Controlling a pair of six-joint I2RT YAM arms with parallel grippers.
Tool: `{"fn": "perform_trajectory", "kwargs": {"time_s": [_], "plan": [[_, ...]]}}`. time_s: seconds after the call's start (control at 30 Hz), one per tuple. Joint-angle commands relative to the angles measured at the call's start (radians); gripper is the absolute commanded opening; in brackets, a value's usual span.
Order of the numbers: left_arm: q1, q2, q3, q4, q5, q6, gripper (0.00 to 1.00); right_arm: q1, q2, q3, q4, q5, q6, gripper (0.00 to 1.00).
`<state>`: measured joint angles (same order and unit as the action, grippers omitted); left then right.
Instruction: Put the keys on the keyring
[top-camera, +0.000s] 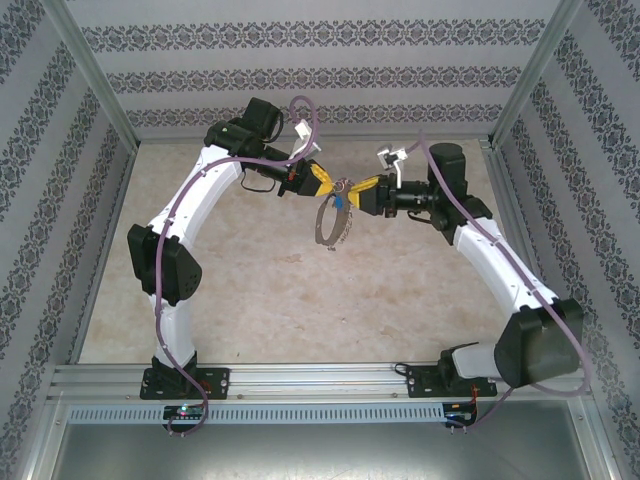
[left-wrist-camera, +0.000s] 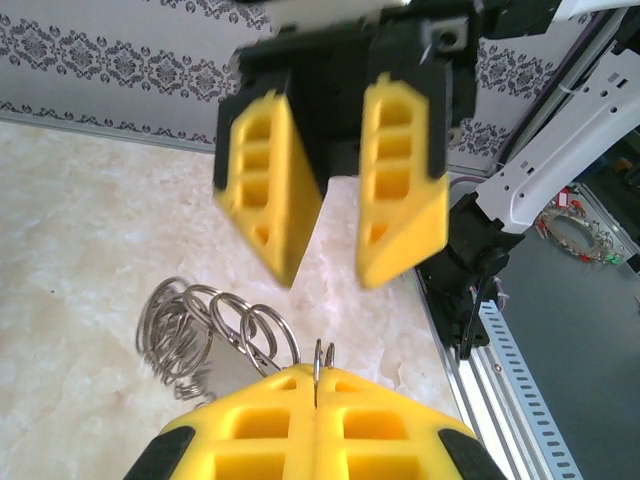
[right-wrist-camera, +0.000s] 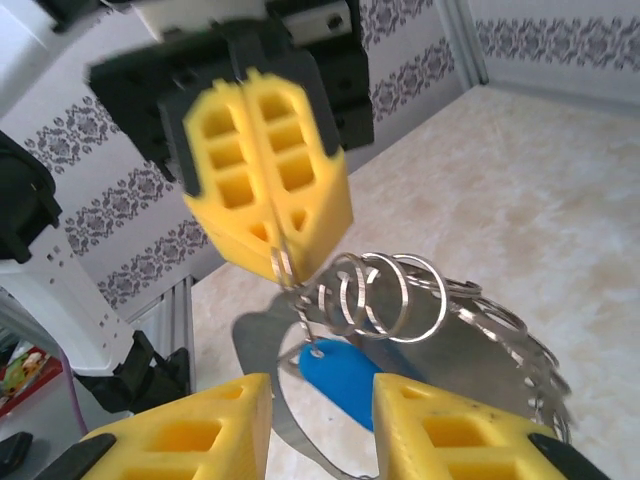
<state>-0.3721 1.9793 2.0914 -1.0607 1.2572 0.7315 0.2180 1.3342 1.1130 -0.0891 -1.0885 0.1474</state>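
The keyring (right-wrist-camera: 480, 320) is a silvery loop fringed with small metal rings (right-wrist-camera: 390, 295), and it hangs above the table (top-camera: 250, 290). My left gripper (left-wrist-camera: 318, 385) is shut on a thin wire ring at the loop's top. In the right wrist view that left gripper (right-wrist-camera: 283, 262) comes down from above, pinching the same ring. The key's blue head (right-wrist-camera: 345, 375) hangs on a wire just under it. It lies just ahead of my right gripper (right-wrist-camera: 322, 390), whose fingers are open and do not touch it. From above, both grippers meet over the keyring (top-camera: 335, 225).
A metal frame rail (top-camera: 320, 378) runs along the near edge of the table, and patterned walls (top-camera: 300, 80) close the back and sides. The right arm's links (left-wrist-camera: 560, 150) stand close behind its open fingers (left-wrist-camera: 272, 190) in the left wrist view.
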Motion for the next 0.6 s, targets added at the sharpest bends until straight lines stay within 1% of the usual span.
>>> {"fn": "perform_trajectory", "kwargs": {"time_s": [0.0,0.47,0.53,0.57], "plan": [[0.001,-0.045,0.002,0.028,0.057,-0.001,0.0,0.009,-0.001,0.012,0.023,-0.014,-0.005,0.33],[0.001,-0.045,0.015,0.034,0.073,-0.013,0.0,0.065,0.113,0.083,0.052,-0.032,0.0,0.33],[0.001,-0.043,0.015,0.036,0.076,-0.015,0.0,0.073,0.126,0.091,0.054,-0.034,0.001,0.32],[0.001,-0.043,0.015,0.037,0.077,-0.015,0.0,0.075,0.131,0.093,0.056,-0.037,0.001,0.28]]}}
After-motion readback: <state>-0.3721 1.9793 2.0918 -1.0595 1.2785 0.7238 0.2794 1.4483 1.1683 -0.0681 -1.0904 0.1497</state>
